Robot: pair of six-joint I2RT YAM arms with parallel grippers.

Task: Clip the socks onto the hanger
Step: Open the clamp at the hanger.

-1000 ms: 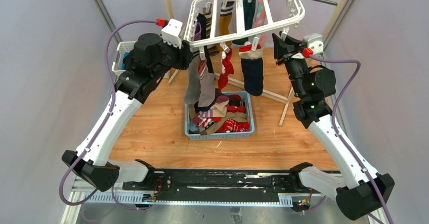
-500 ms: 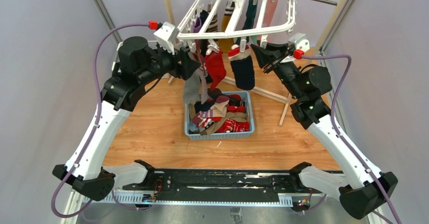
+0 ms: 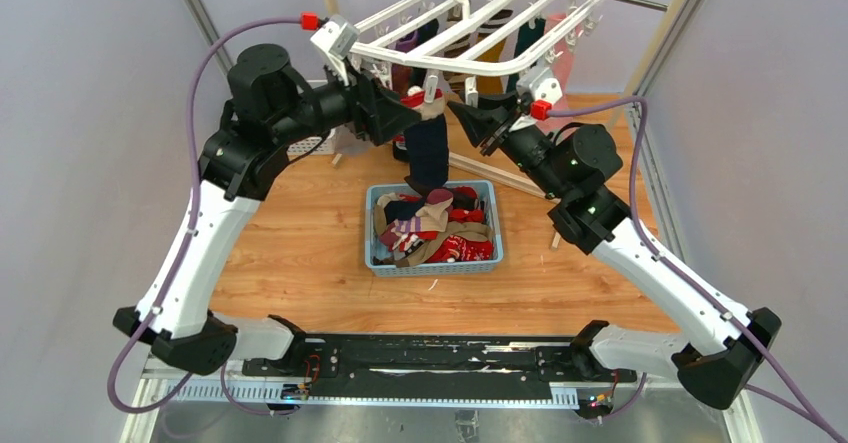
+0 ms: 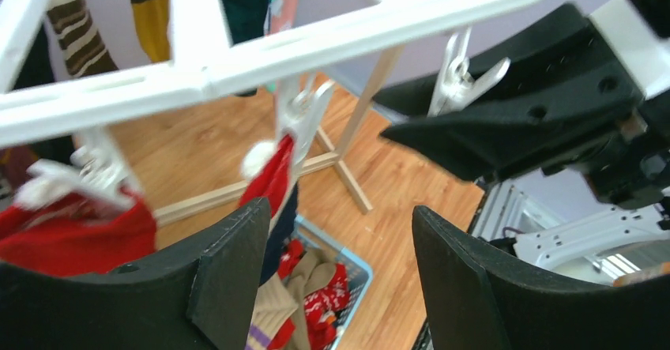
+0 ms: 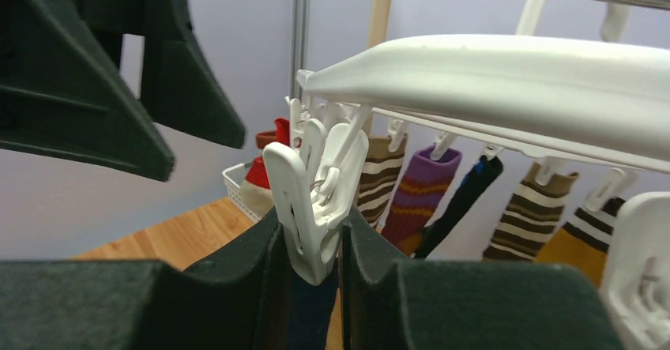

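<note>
Hanger [image 4: 355, 30] has swung left since a second ago, right arm following; left gripper [image 4: 338, 217], spread wide and empty, sits just beside the navy sock [image 3: 428, 151] dangling from the white clip [image 5: 314, 200] next to the one that right gripper [image 5: 310, 243] pinches: sock probably clipped, more socks [image 3: 435, 228] wait in blue basket [image 3: 430, 269].
</note>
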